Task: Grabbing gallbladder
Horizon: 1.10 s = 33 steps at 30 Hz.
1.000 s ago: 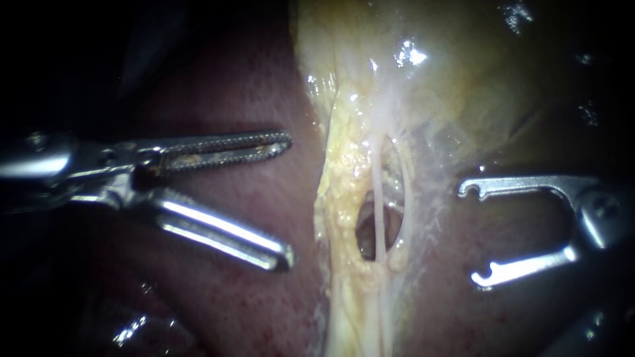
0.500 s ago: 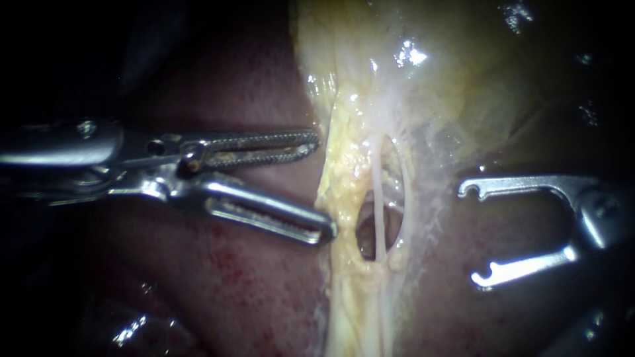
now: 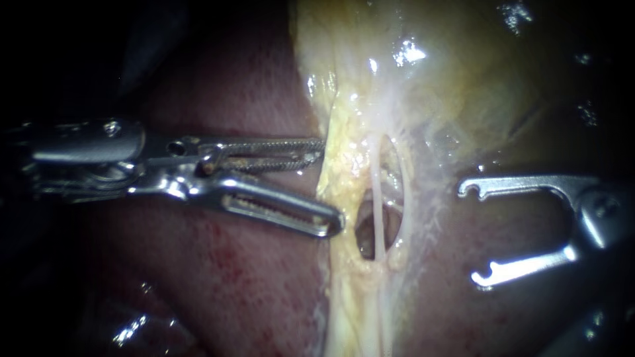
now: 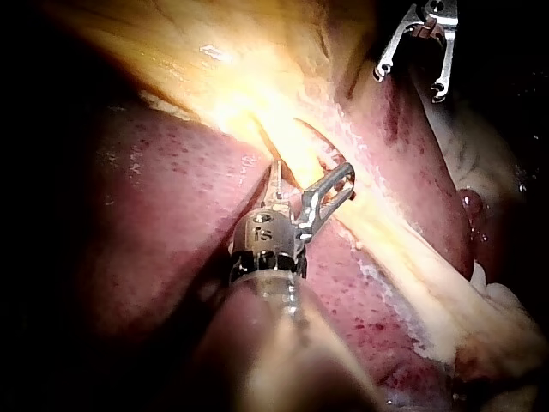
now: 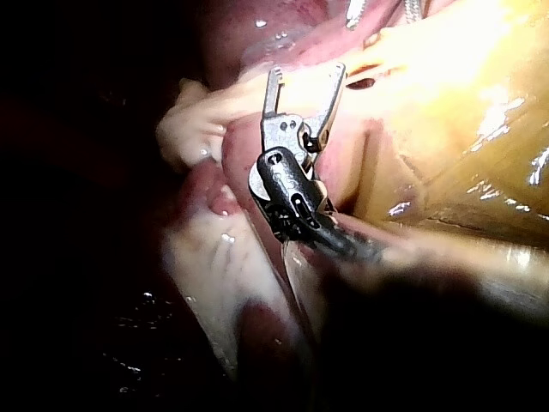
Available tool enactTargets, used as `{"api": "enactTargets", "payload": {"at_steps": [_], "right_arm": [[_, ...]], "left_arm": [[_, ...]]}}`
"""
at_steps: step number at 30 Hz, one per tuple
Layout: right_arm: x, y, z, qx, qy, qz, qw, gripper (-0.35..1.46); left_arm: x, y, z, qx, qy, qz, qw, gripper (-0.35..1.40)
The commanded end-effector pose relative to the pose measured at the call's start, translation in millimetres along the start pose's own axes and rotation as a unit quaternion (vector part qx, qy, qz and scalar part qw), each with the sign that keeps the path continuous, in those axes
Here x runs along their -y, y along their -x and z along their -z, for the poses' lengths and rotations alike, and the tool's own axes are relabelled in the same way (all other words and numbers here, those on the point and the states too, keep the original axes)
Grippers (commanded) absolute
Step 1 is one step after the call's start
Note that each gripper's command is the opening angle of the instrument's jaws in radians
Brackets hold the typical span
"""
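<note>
The yellowish gallbladder point(image 3: 456, 73) fills the upper middle and narrows downward into a pale yellow band point(image 3: 344, 178). The band has a small window point(image 3: 364, 233) crossed by a thin white tube point(image 3: 378, 211). My left instrument point(image 3: 329, 188) comes in from the left. Its jaws are open, and their tips reach the band's left edge, the toothed jaw above and the slotted one below. In the left wrist view those jaws point(image 4: 307, 182) sit against the same yellow band. My right instrument point(image 3: 473, 233) stands open to the right of the band and holds nothing; its jaws point(image 5: 305, 79) gape over pink tissue.
Dark red liver point(image 3: 231, 291) lies under and around the left instrument, with small red spots below its jaws. More liver point(image 3: 450, 311) lies under the right instrument. In the left wrist view the right instrument point(image 4: 416, 51) shows beyond the band.
My left instrument has moved right across the liver until its jaw tips reach the yellow band's edge, and its jaws have narrowed somewhat. The right instrument has not moved.
</note>
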Motion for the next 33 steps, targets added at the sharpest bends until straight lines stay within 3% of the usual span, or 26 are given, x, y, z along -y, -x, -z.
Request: {"api": "enactTargets", "payload": {"at_steps": [1,13,18,26,33], "right_arm": [[0.0,0.0,0.0,0.000,0.000,0.000,1.0000,0.58],[0.0,0.0,0.0,0.000,0.000,0.000,1.0000,0.58],[0.0,0.0,0.0,0.000,0.000,0.000,1.0000,0.58],[0.0,0.0,0.1,0.000,0.000,0.000,1.0000,0.58],[0.0,0.0,0.0,0.000,0.000,0.000,1.0000,0.58]], "left_arm": [[0.1,0.1,0.0,0.000,0.000,0.003,1.0000,0.47],[0.3,0.5,-0.8,-0.008,0.009,0.061,0.9981,0.19],[-0.1,0.7,-1.2,-0.008,0.013,0.068,0.9976,0.10],[-1.1,0.3,-0.9,-0.008,0.015,0.076,0.9969,-0.35],[-1.0,0.1,-0.6,-0.011,0.016,0.079,0.9967,-0.35]]}}
